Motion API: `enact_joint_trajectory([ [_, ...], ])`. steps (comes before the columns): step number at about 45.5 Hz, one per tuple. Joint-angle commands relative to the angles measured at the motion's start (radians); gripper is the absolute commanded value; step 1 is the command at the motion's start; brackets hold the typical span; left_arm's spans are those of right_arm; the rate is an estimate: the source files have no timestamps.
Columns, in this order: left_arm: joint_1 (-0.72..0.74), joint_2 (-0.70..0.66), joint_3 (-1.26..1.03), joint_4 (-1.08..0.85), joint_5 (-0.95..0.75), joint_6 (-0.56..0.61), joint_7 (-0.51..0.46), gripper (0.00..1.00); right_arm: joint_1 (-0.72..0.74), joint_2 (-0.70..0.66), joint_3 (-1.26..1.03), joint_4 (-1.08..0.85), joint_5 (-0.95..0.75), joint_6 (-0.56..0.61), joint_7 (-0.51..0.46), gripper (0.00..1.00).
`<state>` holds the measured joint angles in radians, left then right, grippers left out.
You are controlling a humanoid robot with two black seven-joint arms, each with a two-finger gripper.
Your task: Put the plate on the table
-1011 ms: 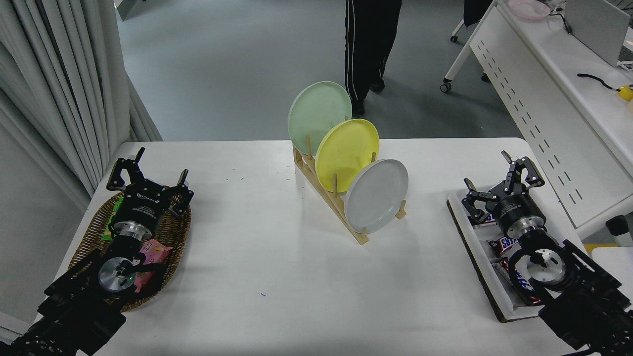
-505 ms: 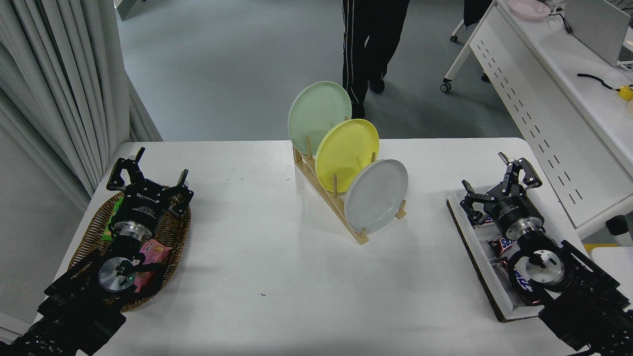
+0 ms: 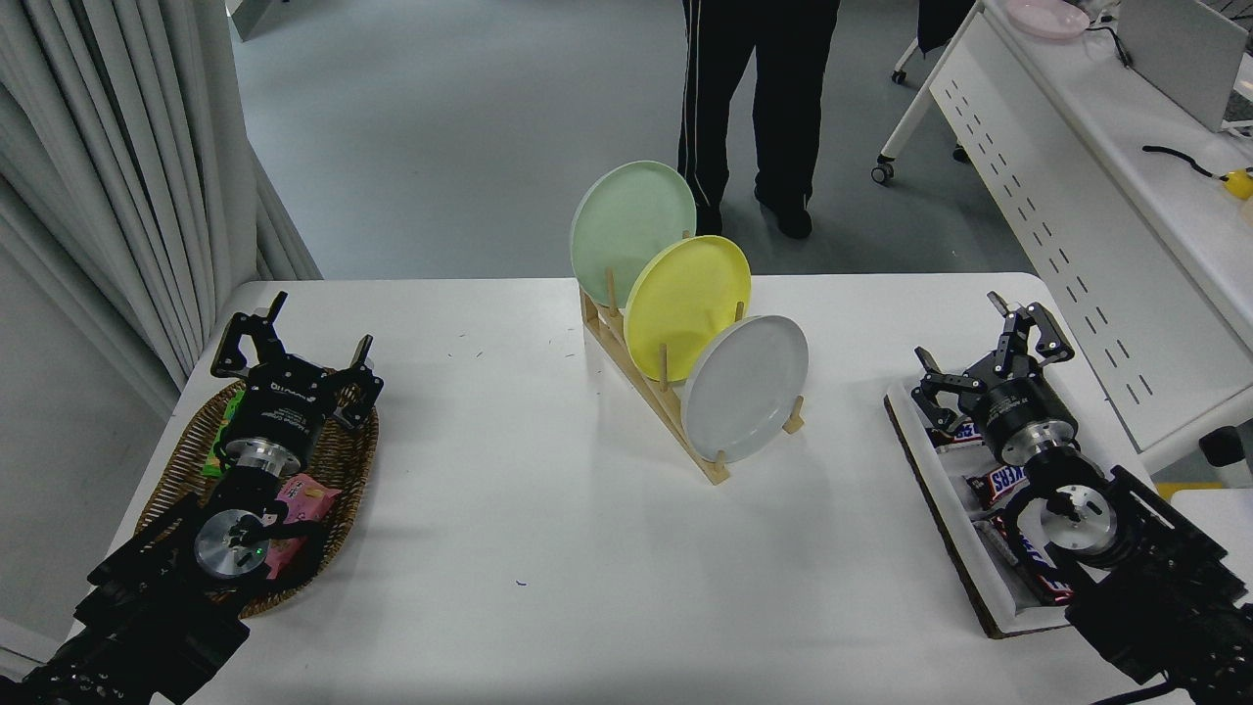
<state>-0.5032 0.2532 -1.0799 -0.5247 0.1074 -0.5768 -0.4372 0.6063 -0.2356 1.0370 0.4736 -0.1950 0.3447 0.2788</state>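
The pale grey-white plate (image 3: 746, 388) stands on edge in the front slot of a wooden rack (image 3: 654, 399) in the middle of the white table (image 3: 548, 548). A yellow plate (image 3: 687, 306) and a mint-green plate (image 3: 632, 233) stand behind it in the same rack. My right gripper (image 3: 967, 338) is open and empty, above the far end of a white tray at the right, well clear of the plate. My left gripper (image 3: 294, 338) is open and parked over a wicker basket at the left.
The white tray (image 3: 979, 587) holds several chocolate bars. The wicker basket (image 3: 186, 470) holds snack packets. A person's legs (image 3: 754, 108) stand beyond the table's far edge. A white desk with a perforated panel (image 3: 1067, 235) runs along the right.
My right gripper has barely moved over the tray. The person behind the table has moved one leg to the right. The plates and left arm have not moved.
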Motion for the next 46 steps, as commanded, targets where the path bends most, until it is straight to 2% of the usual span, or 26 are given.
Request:
enact_joint_trajectory([
  [1,0.000,0.000,0.000,0.000,0.000,0.000,0.000,1.00,0.007,-0.028,-0.009,-0.001,0.000,-0.006,-0.001,1.00],
  [6,0.000,0.000,0.000,0.000,0.000,0.000,0.000,1.00,0.027,-0.050,-0.035,0.008,-0.001,-0.006,-0.001,1.00],
  [21,0.000,0.000,0.000,-0.001,0.000,0.000,0.000,1.00,0.121,-0.166,-0.308,0.034,0.052,-0.004,-0.001,1.00],
  [29,0.000,0.000,0.000,0.000,0.000,0.000,0.000,1.00,0.176,-0.296,-0.609,0.164,0.072,-0.003,-0.003,1.00],
  [36,0.000,0.000,0.000,0.000,0.000,0.000,0.000,1.00,0.231,-0.378,-0.807,0.299,0.215,-0.001,-0.001,1.00],
  [40,0.000,0.000,0.000,0.000,0.000,0.000,0.000,1.00,0.302,-0.462,-0.957,0.388,0.239,-0.001,-0.001,1.00],
  [46,0.000,0.000,0.000,-0.001,0.000,0.000,0.000,1.00,0.412,-0.519,-1.135,0.486,0.292,0.000,-0.001,1.00],
])
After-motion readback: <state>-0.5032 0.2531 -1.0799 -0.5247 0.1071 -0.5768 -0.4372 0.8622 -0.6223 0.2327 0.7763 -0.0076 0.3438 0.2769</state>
